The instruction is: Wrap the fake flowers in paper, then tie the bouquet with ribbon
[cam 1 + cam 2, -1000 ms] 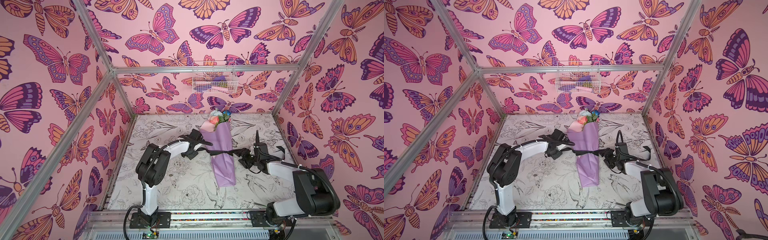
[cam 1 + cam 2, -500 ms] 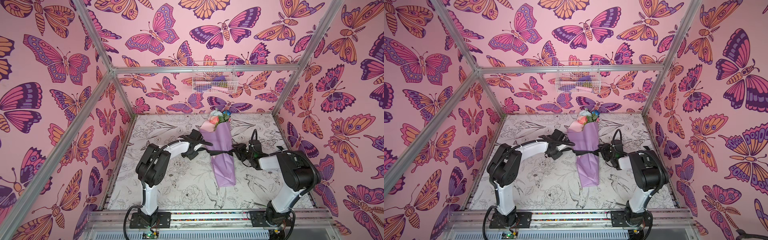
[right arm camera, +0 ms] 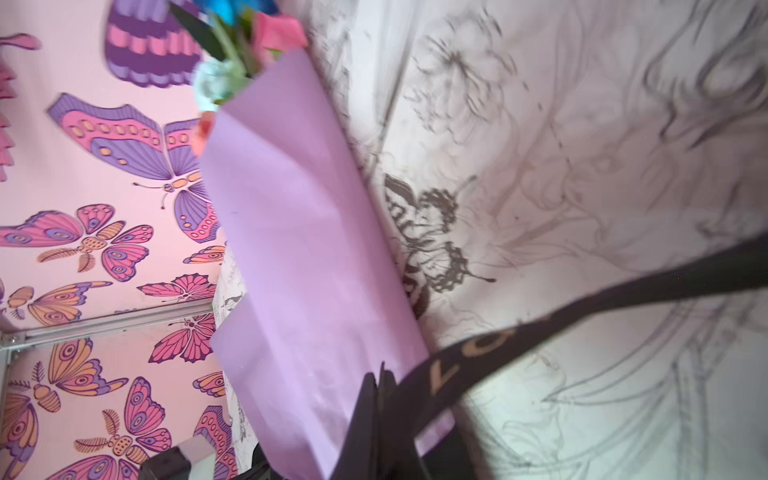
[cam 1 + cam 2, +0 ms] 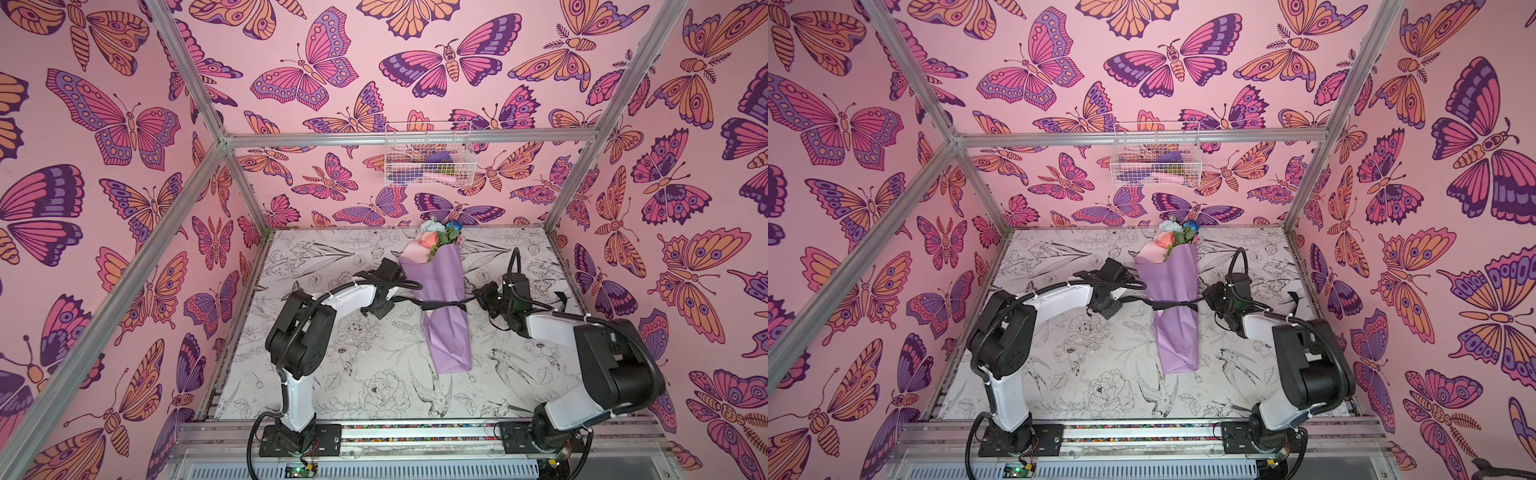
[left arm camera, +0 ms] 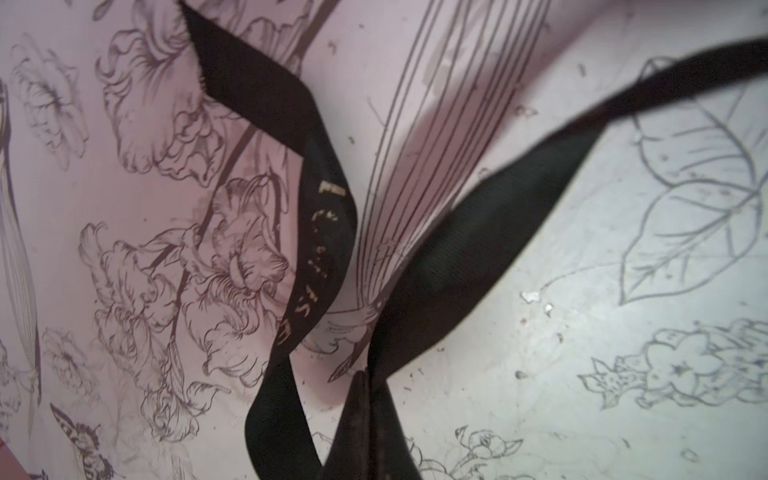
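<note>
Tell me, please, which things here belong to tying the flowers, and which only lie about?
For the job:
- bouquet of fake flowers
- black ribbon around its lilac wrap
- left gripper and right gripper, each shut on a ribbon end

Lying about:
- wire basket on the back wall, holding purple and pink items I cannot identify

Bouquet (image 4: 442, 282): lilac wrap, peach-pink, pale blue and deep blue blooms, green leaves. Ribbon (image 5: 449, 257): black, gold lettering. Table (image 4: 374, 345): white, black line-drawn flowers, birds. Walls (image 4: 124, 124): pink, purple-orange butterflies.
</note>
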{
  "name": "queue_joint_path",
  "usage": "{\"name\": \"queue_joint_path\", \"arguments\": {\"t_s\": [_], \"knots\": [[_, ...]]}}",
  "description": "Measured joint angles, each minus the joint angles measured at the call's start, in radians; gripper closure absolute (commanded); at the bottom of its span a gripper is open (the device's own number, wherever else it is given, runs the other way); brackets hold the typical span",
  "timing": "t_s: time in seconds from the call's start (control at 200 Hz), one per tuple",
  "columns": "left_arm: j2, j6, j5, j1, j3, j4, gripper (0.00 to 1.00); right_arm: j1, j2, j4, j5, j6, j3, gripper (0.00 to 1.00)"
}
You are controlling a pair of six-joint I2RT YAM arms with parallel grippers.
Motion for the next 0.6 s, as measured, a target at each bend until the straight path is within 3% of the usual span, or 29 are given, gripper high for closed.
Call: {"name": "queue_joint_path", "arguments": {"t_s": [0.325,0.596], "knots": [[-0.050,-0.288,0.051,0.016,-0.081,0.012,1.00,0.000,-0.053,-0.143,0.041,-0.121,0.011,1.00],[-0.125,-0.536,0.218,0.154,-0.233,0.107,1.00,0.011,-0.018,-0.151,0.021,-0.145,0.011,1.00]]}}
